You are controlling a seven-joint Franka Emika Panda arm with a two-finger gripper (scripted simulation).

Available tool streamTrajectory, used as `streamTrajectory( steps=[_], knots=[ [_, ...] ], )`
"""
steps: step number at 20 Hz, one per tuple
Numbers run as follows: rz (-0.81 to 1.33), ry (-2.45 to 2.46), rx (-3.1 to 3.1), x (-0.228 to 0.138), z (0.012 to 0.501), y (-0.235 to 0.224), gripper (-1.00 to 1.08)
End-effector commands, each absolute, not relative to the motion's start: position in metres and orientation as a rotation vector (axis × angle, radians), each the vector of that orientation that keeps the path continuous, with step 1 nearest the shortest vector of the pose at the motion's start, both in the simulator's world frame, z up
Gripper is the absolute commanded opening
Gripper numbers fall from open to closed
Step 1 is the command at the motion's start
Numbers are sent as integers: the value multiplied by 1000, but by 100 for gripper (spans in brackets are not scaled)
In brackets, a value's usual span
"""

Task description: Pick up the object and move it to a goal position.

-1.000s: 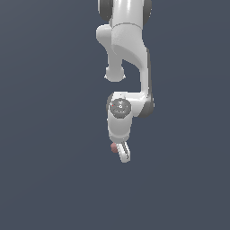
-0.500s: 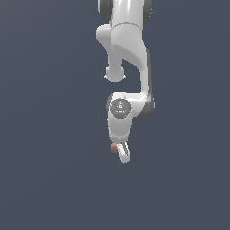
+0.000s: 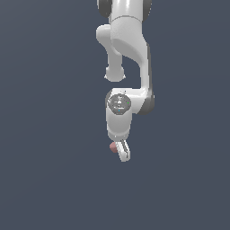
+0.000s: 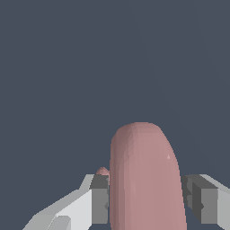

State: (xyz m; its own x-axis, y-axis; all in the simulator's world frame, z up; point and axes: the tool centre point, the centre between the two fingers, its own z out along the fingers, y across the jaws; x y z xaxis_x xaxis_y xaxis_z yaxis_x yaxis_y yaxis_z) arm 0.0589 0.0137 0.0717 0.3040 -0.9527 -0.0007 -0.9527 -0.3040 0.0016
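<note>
The object (image 4: 143, 179) is a dull pinkish-red, rounded, elongated lump. In the wrist view it stands between my two grey finger pads (image 4: 99, 200), which press against both of its sides. In the exterior view only a small pink part of the object (image 3: 113, 147) shows beside the white fingers (image 3: 123, 151), below the white arm's wrist. My gripper (image 3: 120, 152) is shut on the object and hangs in front of a plain dark blue-grey background. The gripper (image 4: 146, 200) fills the lower part of the wrist view.
The white Franka arm (image 3: 128, 54) reaches down from the upper edge of the exterior view. Around it there is only uniform dark blue-grey background; no table edge, container or goal marker shows.
</note>
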Motion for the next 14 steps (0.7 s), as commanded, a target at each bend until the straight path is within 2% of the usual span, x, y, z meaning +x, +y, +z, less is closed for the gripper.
streamTrajectory(
  steps=[1, 14],
  knots=[
    [0, -1854, 2536, 61, 88, 11, -100],
    [0, -1855, 2534, 75, 219, -14, -100]
  ],
)
